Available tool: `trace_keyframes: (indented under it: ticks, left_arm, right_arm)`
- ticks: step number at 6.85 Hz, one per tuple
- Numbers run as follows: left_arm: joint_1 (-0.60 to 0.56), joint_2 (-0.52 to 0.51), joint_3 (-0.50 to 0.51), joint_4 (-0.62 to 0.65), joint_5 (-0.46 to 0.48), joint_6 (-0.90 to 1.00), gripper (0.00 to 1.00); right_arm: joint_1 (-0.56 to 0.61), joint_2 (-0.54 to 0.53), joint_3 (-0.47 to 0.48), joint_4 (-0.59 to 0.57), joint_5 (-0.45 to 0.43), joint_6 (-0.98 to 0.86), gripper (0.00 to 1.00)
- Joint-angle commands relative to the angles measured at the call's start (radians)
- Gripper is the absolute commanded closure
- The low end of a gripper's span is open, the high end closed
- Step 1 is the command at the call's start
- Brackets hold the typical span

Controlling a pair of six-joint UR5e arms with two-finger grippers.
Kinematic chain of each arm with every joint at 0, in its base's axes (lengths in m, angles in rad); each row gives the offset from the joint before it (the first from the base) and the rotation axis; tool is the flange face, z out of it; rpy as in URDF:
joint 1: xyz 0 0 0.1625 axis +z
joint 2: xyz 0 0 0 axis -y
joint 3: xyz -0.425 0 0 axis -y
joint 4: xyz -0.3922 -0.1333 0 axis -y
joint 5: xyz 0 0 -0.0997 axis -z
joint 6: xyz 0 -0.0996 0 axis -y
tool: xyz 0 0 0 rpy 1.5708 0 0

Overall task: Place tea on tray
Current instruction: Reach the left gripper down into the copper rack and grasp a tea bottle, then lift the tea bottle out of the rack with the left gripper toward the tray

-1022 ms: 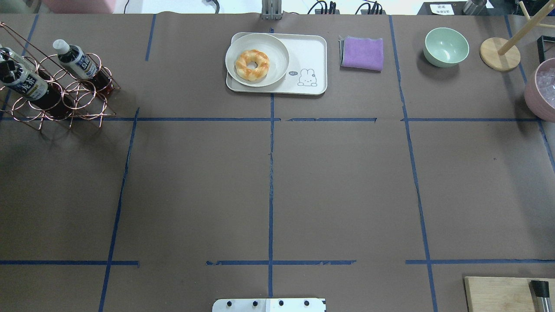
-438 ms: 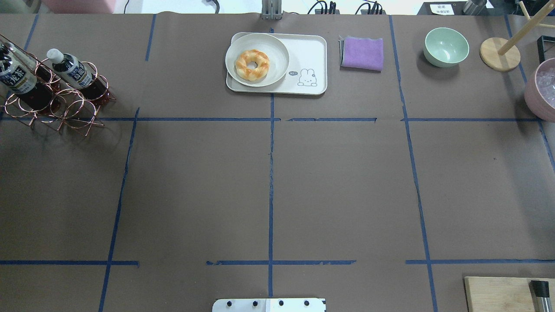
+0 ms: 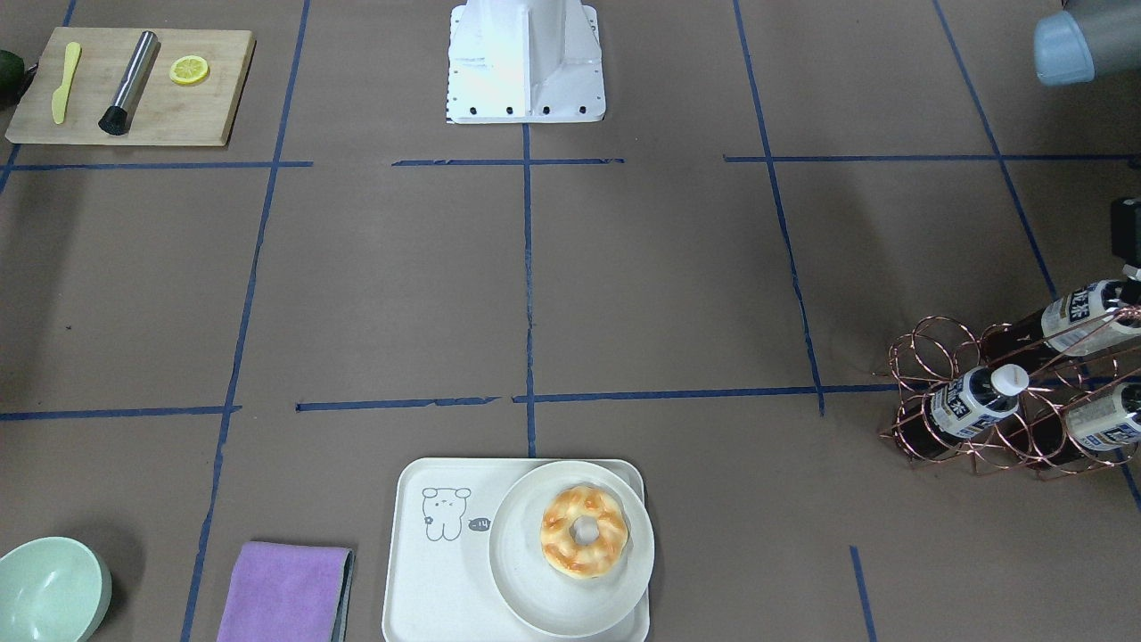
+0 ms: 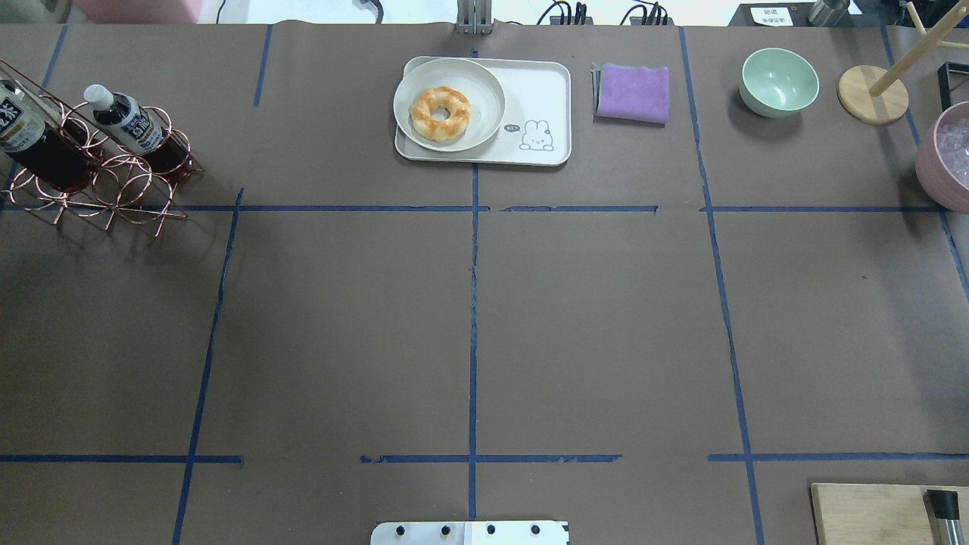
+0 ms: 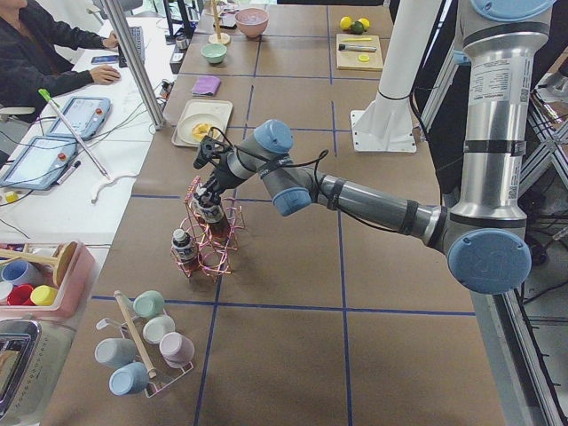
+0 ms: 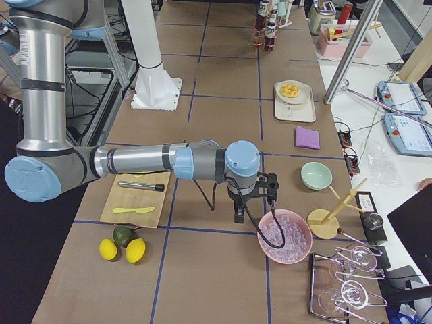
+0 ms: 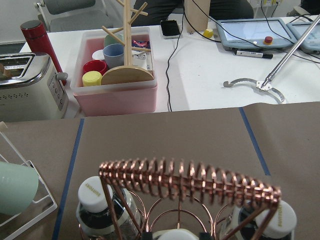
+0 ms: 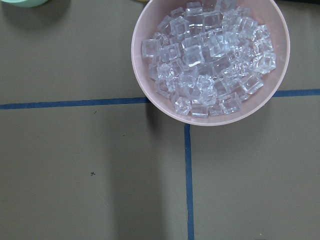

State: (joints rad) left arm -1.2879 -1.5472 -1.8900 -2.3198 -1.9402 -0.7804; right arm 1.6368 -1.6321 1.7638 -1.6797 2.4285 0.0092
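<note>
Several tea bottles stand tilted in a copper wire rack (image 4: 113,182) at the table's far left. One white-capped tea bottle (image 4: 125,125) (image 3: 972,406) is held. My left gripper (image 5: 206,188) is over the rack's top; in the left wrist view its dark fingertips flank a white cap (image 7: 172,234) at the bottom edge, shut on that tea bottle (image 4: 30,136) (image 3: 1083,323). The cream tray (image 4: 541,91) (image 3: 428,580) lies at the far centre, with a round plate (image 4: 488,91) and a doughnut (image 4: 440,113) on it. My right gripper (image 6: 253,202) hangs over the pink ice bowl (image 8: 210,60); it is open.
A purple cloth (image 4: 633,92), a green bowl (image 4: 779,82) and a wooden mug stand (image 4: 872,94) sit right of the tray. A cutting board (image 3: 134,85) with a muddler and a lemon slice lies near the robot's right. The white base (image 3: 526,62) stands at the near centre.
The copper rack and its bottles have shifted and changed tilt since a second ago; one unheld bottle's cap moved a little left and nearer. Since 0.4 s ago they have barely moved.
</note>
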Motion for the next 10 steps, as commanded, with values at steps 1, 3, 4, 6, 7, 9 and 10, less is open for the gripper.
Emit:
trace_keyframes:
  ticks: [1, 3, 4, 6, 7, 9, 10]
  left_arm:
    - [-0.050, 0.002, -0.169, 0.189, -0.032, 0.003, 1.00]
    - [-0.045, -0.001, -0.332, 0.371, -0.025, -0.011, 1.00]
    - [-0.033, 0.001, -0.375, 0.394, -0.020, -0.019, 1.00]
    - [0.202, -0.002, -0.438, 0.398, 0.167, -0.125, 1.00]
    - [0.355, -0.058, -0.464, 0.475, 0.279, -0.208, 1.00]
    - [0.569, -0.340, -0.468, 0.793, 0.464, -0.305, 1.00]
    - [0.707, -0.440, -0.451, 0.875, 0.562, -0.351, 1.00]
  right_arm:
    - [0.000, 0.000, -0.001, 0.000, 0.000, 0.000, 0.00]
    - [0.000, 0.000, -0.001, 0.000, 0.001, 0.000, 0.00]
    - [0.000, -0.002, -0.001, 0.000, 0.001, 0.000, 0.00]
    - [0.000, 0.000, -0.001, 0.000, 0.001, -0.003, 0.00]
    - [0.000, 0.000, -0.001, 0.000, 0.001, -0.003, 0.00]
    - [0.000, 0.000, -0.001, 0.000, 0.001, -0.003, 0.00]
    - [0.000, 0.000, -0.001, 0.000, 0.001, -0.005, 0.00]
